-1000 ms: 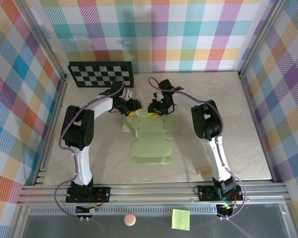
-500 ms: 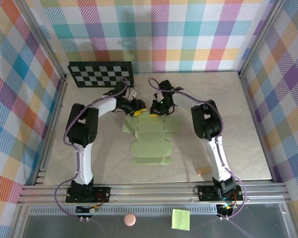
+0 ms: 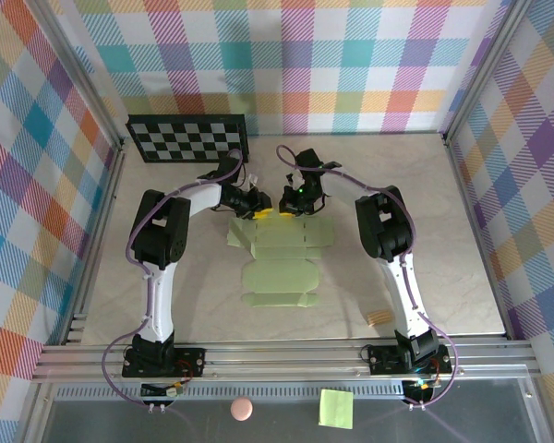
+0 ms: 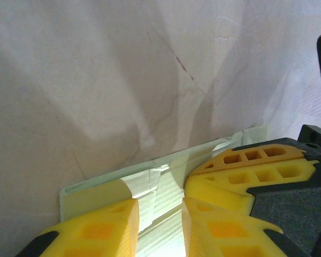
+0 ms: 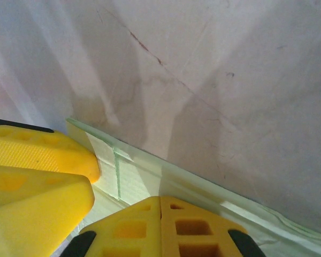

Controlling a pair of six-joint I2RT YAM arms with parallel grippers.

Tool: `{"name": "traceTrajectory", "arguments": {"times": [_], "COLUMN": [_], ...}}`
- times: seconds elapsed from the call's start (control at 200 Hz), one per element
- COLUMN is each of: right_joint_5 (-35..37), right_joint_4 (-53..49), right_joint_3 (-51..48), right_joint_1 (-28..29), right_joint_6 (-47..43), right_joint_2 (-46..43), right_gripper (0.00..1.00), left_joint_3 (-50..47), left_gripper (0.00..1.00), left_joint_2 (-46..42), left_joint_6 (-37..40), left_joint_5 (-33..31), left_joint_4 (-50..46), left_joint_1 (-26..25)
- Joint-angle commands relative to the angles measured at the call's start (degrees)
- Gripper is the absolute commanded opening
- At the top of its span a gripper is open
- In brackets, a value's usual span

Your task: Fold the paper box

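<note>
Paper box [image 3: 279, 263]: we see it lying flat and unfolded mid-table, a pale lime-green card cut-out with creases and flaps, its far edge under both grippers.
Left gripper [image 4: 160, 206]: its 2 yellow fingers [image 4: 101, 230] stand slightly apart, straddling the card's far edge, with card showing in the narrow gap.
Right gripper [image 5: 160, 202]: its 2 fingers are pressed together at that same far edge, just beside the left gripper; we cannot tell whether card is pinched between them.
Sticky note [image 3: 335, 407]: a bright-green square on the near ledge in front of the rail; any marks on it are too small for us to read.
Pink disc [image 3: 242, 409]: it sits on the same ledge, left of the note.
Checkerboard [image 3: 188, 138]: black-and-white, propped upright at the far left of the table [image 3: 443, 231], well apart from the box.
Tan piece [image 3: 379, 317]: small, near the right arm; we cannot tell what it is.
In the way: from above, the 2 grippers cover the middle of the card's far edge.
Change: compared with 1 second ago, the left gripper has slid right toward the right one and its elbow has swung inward; the right arm and the box lie as before.
</note>
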Motion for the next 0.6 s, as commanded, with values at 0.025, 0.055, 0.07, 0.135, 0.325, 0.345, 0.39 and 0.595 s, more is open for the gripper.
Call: {"name": "traceTrajectory", "arguments": {"times": [0.025,0.055,0.07,0.135,0.325,0.345,0.39,0.595], "right_joint_5": [2.0,2.0,2.0,1.7,1.9,2.0,2.4,2.1], "right_joint_4": [-4.8,-4.9,-4.8,-5.2,-6.9,-6.9,-7.3,-6.7], "right_joint_3": [-2.0,-1.9,-1.8,-1.2,-1.0,-1.3,-1.9,-8.0], "right_joint_1": [0.4,0.4,0.4,0.4,0.5,0.4,0.4,0.5], "right_joint_6": [-1.1,-1.2,-1.2,-1.4,-3.0,-3.1,-3.2,-3.5], "right_joint_2": [1.9,1.9,1.8,1.5,-4.0,-4.7,-6.3,-13.2], "right_gripper": [0.07,0.07,0.07,0.07,0.08,0.08,0.1,0.2], "left_joint_3": [0.7,0.7,0.7,0.4,-3.8,-4.1,-5.0,-12.1], "left_gripper": [0.26,0.26,0.26,0.26,0.33,0.34,0.37,0.46], "left_joint_2": [3.3,3.5,3.6,3.4,-6.5,-7.8,-10.2,-20.5], "left_joint_6": [2.2,2.3,2.5,2.7,2.0,2.0,1.8,3.5], "left_joint_5": [-4.5,-4.5,-4.3,-1.9,0.6,0.7,0.7,-3.9], "left_joint_4": [-6.5,-7.0,-7.1,-6.2,1.2,1.2,3.6,4.0], "left_joint_1": [-0.8,-0.8,-0.8,-0.8,-0.3,-0.1,0.3,2.7]}}
